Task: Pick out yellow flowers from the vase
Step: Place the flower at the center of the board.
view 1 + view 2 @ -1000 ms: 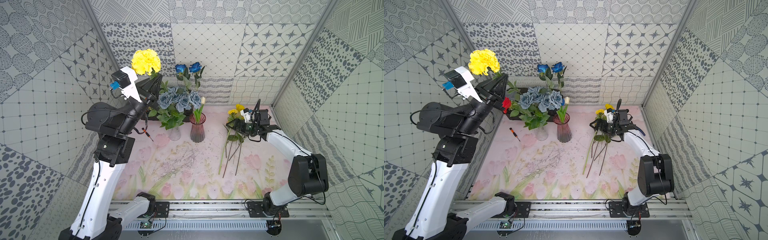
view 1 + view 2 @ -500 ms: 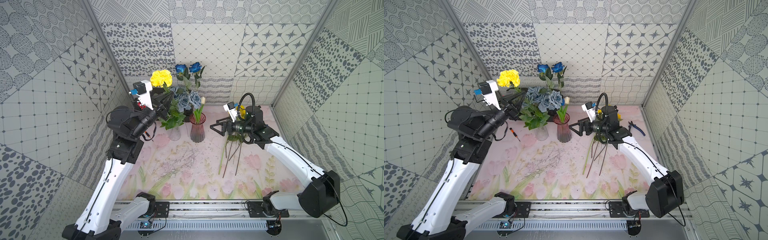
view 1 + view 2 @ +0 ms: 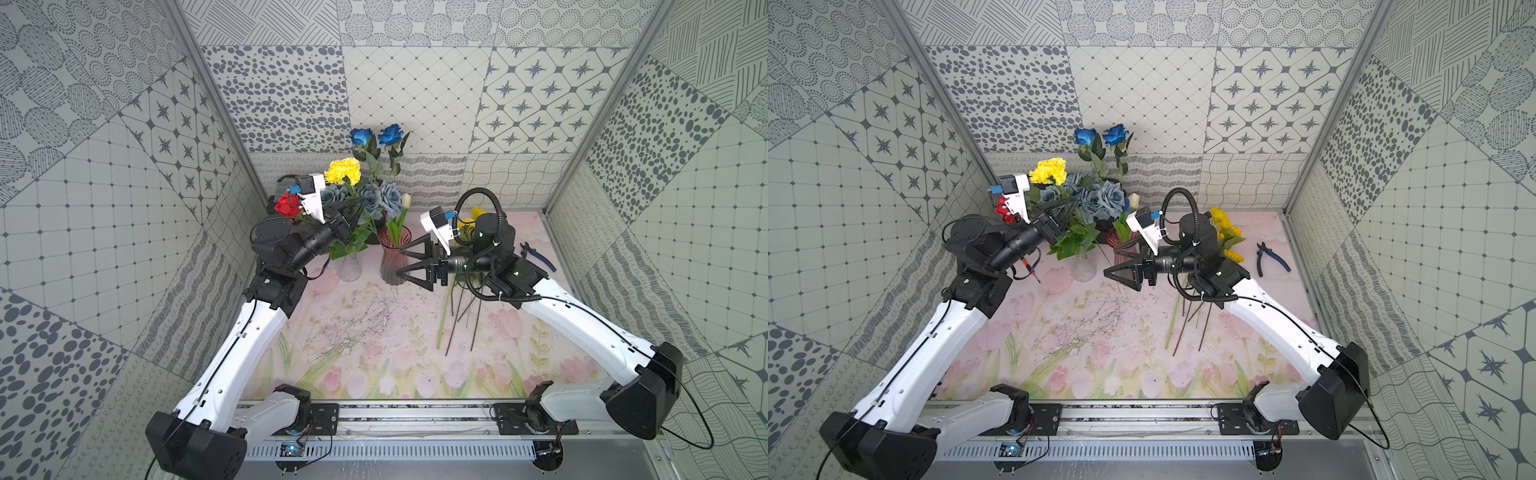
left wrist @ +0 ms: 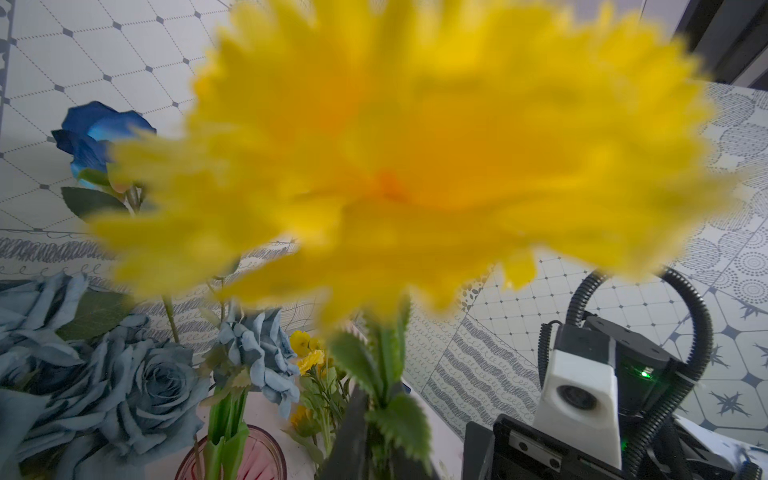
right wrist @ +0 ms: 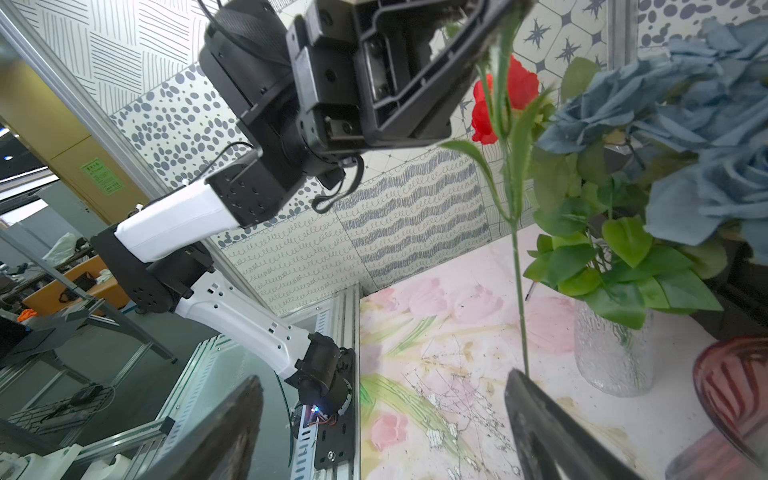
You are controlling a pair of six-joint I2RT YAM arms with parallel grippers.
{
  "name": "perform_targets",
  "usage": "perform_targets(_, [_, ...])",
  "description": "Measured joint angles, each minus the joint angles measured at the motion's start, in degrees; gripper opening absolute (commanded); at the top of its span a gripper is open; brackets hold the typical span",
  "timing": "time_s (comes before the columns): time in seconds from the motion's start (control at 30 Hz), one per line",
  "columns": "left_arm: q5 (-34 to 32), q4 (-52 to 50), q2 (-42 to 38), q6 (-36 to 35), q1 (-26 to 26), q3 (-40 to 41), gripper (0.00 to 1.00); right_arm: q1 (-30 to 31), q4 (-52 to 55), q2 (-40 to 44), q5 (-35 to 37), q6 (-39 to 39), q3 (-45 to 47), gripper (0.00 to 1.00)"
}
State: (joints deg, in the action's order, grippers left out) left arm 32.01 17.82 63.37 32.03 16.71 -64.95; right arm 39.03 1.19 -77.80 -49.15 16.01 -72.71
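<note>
My left gripper (image 3: 360,202) is shut on the stem of a ruffled yellow flower (image 3: 342,171), held above the clear vase (image 3: 348,268). The bloom fills the left wrist view (image 4: 415,158). Its thin stem (image 5: 517,270) hangs free outside the vase. Its lower end reaches the tip of one finger (image 5: 548,428) of my right gripper (image 3: 399,262), which is open and holds nothing. More yellow flowers (image 3: 1223,226) lie on the mat behind my right arm, stems (image 3: 453,316) pointing to the front.
Grey-blue roses (image 3: 384,195), two blue roses (image 3: 376,136) and a red flower (image 3: 287,204) stand at the back. A red glass vase (image 3: 392,257) is beside the clear one. Pliers (image 3: 536,255) lie at the right wall. A screwdriver (image 3: 1030,266) lies under my left arm.
My left arm has come down and toward the middle with the yellow flower. My right arm has left the laid-down flowers and swung over to the hanging stem.
</note>
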Motion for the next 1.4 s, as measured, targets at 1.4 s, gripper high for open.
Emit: perform_targets(1.4, [19.3, 8.5, 8.9, 13.7, 0.8, -6.1, 0.1, 1.3, 3.7, 3.6, 3.7, -3.3, -4.3, 0.62])
